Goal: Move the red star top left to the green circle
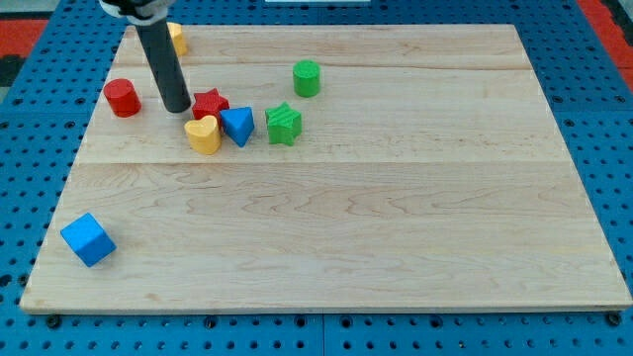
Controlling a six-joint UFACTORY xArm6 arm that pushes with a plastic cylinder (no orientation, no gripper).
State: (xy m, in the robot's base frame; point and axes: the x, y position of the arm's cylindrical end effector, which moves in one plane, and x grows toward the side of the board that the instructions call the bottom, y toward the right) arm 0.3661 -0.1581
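Note:
The red star [211, 102] lies on the wooden board's upper left part, touching the yellow heart [203, 133] below it and close to the blue triangle [237, 125]. The green circle [308, 77] stands to the star's upper right, well apart from it. My tip [178, 107] is down at the star's left side, touching or nearly touching it. The dark rod rises from there toward the view's top left.
A green star [283, 123] sits right of the blue triangle. A red cylinder [123, 97] is left of my tip. A yellow block [177, 38] is partly hidden behind the rod at the top. A blue cube [87, 239] lies at the bottom left. The board [396, 218] rests on a blue pegboard.

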